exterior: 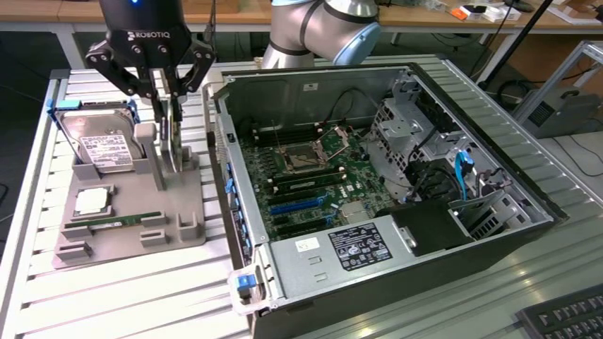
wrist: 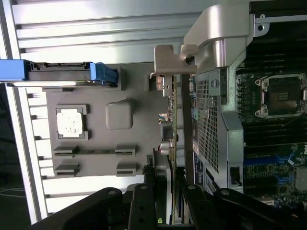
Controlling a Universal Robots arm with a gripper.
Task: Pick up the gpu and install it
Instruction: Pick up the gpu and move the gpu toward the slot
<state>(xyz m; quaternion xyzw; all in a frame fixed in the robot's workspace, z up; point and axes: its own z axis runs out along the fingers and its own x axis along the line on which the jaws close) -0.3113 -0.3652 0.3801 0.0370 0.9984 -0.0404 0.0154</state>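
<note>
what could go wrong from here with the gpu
The gpu stands thin and upright in the gray holder, so an off-centre grip by the gripper may tilt it. The hard drive and the case wall flank it; a sideways swing could knock either.

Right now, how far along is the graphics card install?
Done: nothing seated; the blue slots in the open computer case are bare. In hand: the gripper grips the thin dark card with silver bracket, upright in the grey holder. Left: lifting and installing it.
</note>
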